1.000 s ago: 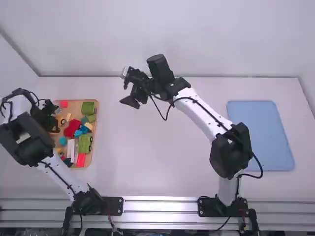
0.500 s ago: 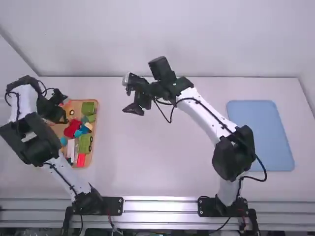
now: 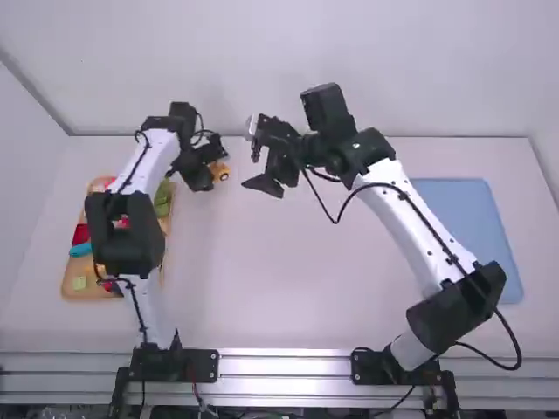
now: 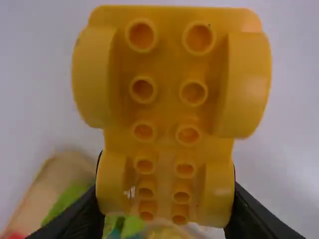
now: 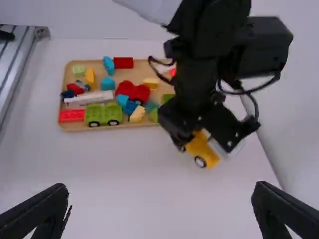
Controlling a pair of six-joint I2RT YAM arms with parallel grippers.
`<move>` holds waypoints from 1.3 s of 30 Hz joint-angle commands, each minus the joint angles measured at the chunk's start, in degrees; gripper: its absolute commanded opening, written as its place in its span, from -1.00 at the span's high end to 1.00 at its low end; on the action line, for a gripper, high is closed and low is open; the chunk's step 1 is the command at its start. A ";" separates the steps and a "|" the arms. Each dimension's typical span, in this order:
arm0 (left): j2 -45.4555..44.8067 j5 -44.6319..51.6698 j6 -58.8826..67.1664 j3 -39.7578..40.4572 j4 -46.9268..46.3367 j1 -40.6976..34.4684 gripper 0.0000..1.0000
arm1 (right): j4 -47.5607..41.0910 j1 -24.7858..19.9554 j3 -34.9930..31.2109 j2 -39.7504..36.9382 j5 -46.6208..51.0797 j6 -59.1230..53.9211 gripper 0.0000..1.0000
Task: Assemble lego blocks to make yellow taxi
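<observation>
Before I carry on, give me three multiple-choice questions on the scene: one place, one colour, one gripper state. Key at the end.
1. Where is the yellow wheeled block?
A) in the block tray
B) in the left gripper
C) loose on the table

2. What colour is the mat on the right arm's side?
A) blue
B) red
C) green

3. How is the right gripper?
A) shut on a red block
B) shut and empty
C) open and empty

Key:
1 B: the left wrist view shows the block's underside, its end between the fingers.
2 A: the high view shows a blue rectangle there.
3 C: the right wrist view shows its fingers wide apart, nothing between them.
</observation>
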 commanded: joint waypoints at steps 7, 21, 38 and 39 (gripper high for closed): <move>-2.01 -1.64 -4.39 -8.52 -0.63 -15.63 0.95 | 12.00 -6.97 -18.34 -14.95 -1.95 3.37 -0.96; -2.01 -11.06 -9.90 -24.81 11.28 -35.60 0.95 | 37.07 -14.56 -45.03 -35.36 -1.90 15.74 -0.96; -2.45 -10.49 -10.69 -28.89 11.67 -37.62 0.95 | 39.85 -14.58 -47.01 -37.57 -1.73 17.25 -0.96; -2.47 -10.36 -10.21 -28.89 11.63 -37.77 0.95 | 40.00 -14.58 -47.01 -37.62 -1.75 17.22 -0.96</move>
